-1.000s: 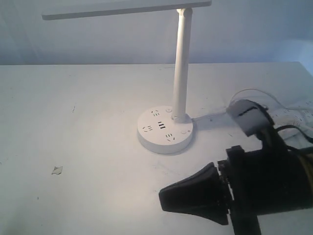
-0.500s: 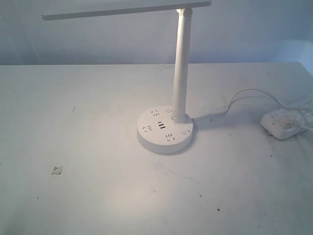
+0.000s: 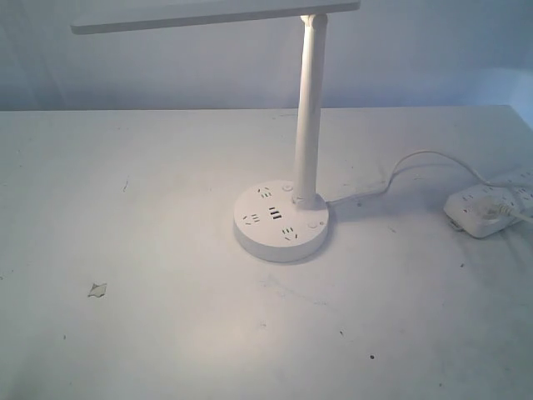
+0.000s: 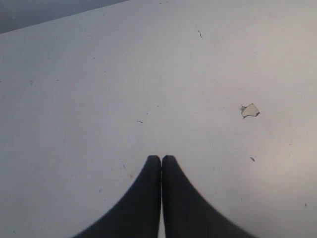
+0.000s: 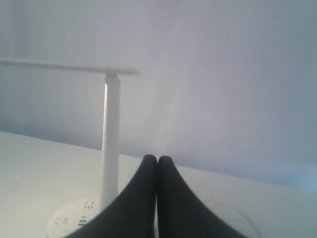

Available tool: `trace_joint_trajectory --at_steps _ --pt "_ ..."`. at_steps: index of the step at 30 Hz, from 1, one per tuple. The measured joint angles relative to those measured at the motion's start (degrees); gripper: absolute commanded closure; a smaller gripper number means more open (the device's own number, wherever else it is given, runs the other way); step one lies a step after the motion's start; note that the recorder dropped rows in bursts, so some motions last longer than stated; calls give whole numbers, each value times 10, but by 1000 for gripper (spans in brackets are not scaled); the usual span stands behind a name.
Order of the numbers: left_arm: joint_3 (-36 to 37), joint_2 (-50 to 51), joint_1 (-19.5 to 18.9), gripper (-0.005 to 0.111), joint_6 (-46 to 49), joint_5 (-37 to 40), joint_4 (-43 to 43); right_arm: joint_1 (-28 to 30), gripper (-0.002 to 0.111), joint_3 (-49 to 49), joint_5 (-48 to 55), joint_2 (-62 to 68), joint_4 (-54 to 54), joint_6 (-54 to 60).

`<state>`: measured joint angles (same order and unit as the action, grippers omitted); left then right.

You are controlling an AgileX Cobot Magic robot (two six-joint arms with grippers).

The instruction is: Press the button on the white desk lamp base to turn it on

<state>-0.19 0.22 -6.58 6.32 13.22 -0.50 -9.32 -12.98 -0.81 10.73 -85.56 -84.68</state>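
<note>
The white desk lamp stands mid-table, its flat bar head reaching left, with a warm pool of light on the table under it. Its round lamp base shows dark socket holes, USB slots and small round buttons. Neither gripper appears in the exterior view. In the right wrist view my right gripper is shut and empty, held above the table; the lamp pole and part of the lamp base lie beyond it. My left gripper is shut and empty over bare table.
A white oblong power strip lies at the right edge of the table, and the lamp's cord curves to it. A small chip mark sits on the table at the left, and the chip shows beyond the left gripper.
One second ago the right arm filled the lower right of the exterior view, covering the power strip; it has since pulled out of that view. The lamp has not moved.
</note>
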Motion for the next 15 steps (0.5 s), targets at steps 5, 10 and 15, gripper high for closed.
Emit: trace_joint_trajectory --at_steps 5,10,15 --pt "0 0 0 107 0 0 0 0 108 33 59 1 36 -51" --pt "0 0 0 107 0 0 0 0 108 36 79 1 56 -123" --pt "0 0 0 107 0 0 0 0 108 36 79 1 58 -142"
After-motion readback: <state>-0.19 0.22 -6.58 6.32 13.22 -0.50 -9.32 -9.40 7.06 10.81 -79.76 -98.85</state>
